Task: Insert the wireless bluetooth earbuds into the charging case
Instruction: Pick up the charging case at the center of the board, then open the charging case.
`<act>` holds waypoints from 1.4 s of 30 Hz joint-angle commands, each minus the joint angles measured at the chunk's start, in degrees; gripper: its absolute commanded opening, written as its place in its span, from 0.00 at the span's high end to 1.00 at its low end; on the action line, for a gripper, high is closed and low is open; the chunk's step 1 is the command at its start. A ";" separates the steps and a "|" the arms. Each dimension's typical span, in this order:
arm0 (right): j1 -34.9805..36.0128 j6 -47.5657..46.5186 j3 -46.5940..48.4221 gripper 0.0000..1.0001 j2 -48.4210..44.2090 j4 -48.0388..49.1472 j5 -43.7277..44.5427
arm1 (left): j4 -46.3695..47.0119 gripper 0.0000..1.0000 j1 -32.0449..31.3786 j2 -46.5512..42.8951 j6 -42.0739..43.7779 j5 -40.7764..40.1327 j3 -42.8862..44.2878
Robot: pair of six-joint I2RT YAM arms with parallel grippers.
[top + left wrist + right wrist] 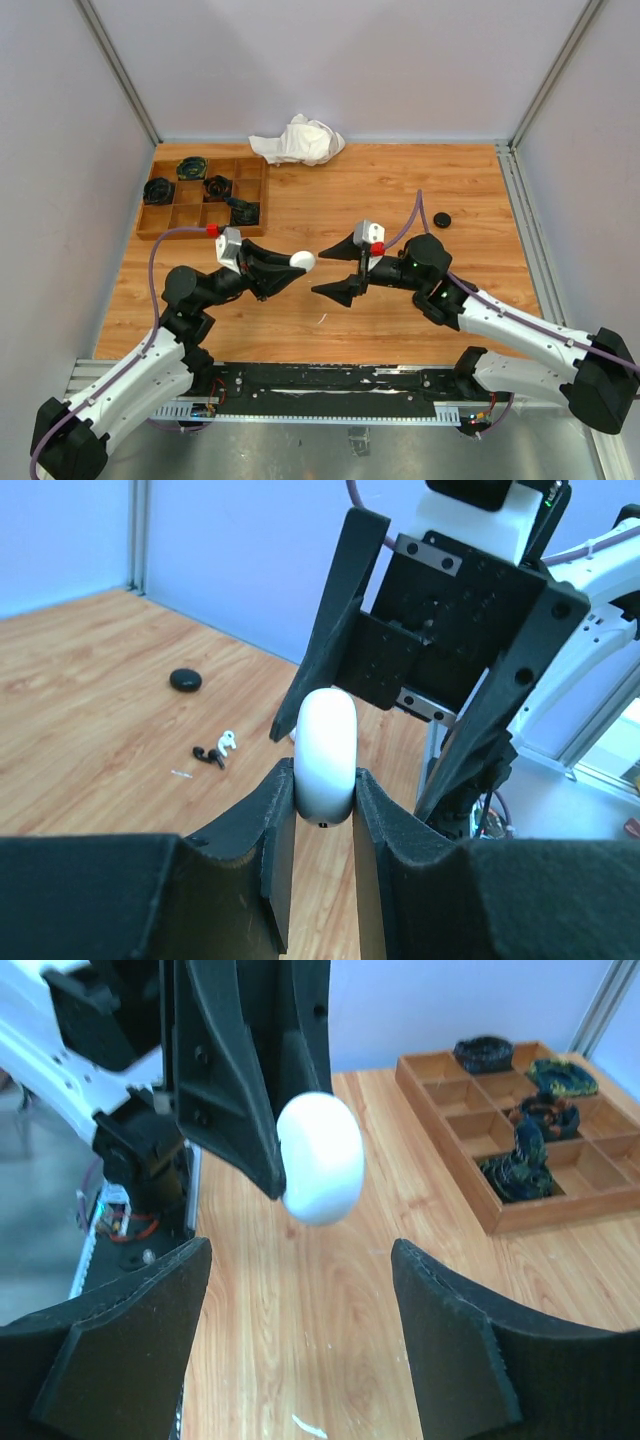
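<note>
The left pincer [325,798] fills the bottom of its wrist view, its two black fingers drawn in tight on the charging case [325,752]. The case is a white, rounded puck held edge-on at the fingertips, clear of the desk [400,190]. Directly opposite, the right pincer [336,268] faces it with its jaws spread wide and nothing between them; the case sits just ahead of the gap, not yet inside it.

From above, both arms reach inward from their bases at the near edge. Each is bent at the elbow, with the wrist turned so the two pincers point at one another over the middle of the desk.

The earbuds [218,750], one white and one black, lie together on the wood beyond the case. A black puck [185,680] rests farther off. A compartmented wooden tray [180,233] holding dark items stands at the far left, with a crumpled white cloth [298,140] beside it.
</note>
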 commanded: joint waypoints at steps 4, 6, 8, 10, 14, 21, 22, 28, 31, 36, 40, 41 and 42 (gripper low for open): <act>-2.08 16.42 -3.51 0.30 -0.28 25.00 0.32 | 10.19 1.00 -1.32 -1.00 0.68 0.03 -1.84; -2.19 18.78 -3.42 0.33 0.76 27.62 -0.40 | 11.26 1.00 -1.59 -1.17 0.46 0.17 -2.28; -2.21 20.94 -3.08 0.35 1.85 29.77 -0.94 | 13.11 1.00 -1.85 -1.43 -0.03 0.29 -2.85; -2.21 23.09 -3.07 0.37 2.86 32.13 -0.96 | 14.46 1.00 -2.12 -1.55 -0.35 0.60 -3.16; -2.18 26.61 -2.76 0.42 5.25 37.16 -3.07 | 14.99 1.00 -2.65 -1.42 -0.39 0.63 -3.28; -2.20 29.48 -2.87 0.49 8.24 41.76 -4.23 | 18.87 1.00 -3.23 -0.66 -1.79 0.56 -4.17; -2.20 29.76 -2.77 0.50 8.59 42.11 -4.35 | 19.33 1.00 -3.27 -0.41 -1.98 0.72 -4.17; -2.18 31.35 -2.19 0.54 10.49 44.13 -6.53 | 21.63 1.00 -3.75 0.80 -2.88 0.87 -4.49; -2.20 32.43 -2.22 0.57 11.47 45.96 -7.27 | 22.54 1.00 -3.93 1.15 -3.24 0.78 -4.61; -2.46 33.64 -2.16 0.66 12.34 47.55 -8.61 | 22.60 0.99 -4.06 1.18 -3.27 1.07 -4.75; -4.40 35.52 -2.34 0.77 12.11 48.77 -10.25 | 22.63 0.93 -4.02 1.26 -3.44 2.18 -5.23; -5.01 36.30 -2.32 0.80 12.08 49.23 -10.99 | 22.65 0.89 -4.07 1.18 -3.44 2.21 -5.45; -5.55 37.18 -2.32 0.83 12.01 49.70 -11.58 | 22.61 0.86 -4.07 1.17 -3.42 2.20 -5.65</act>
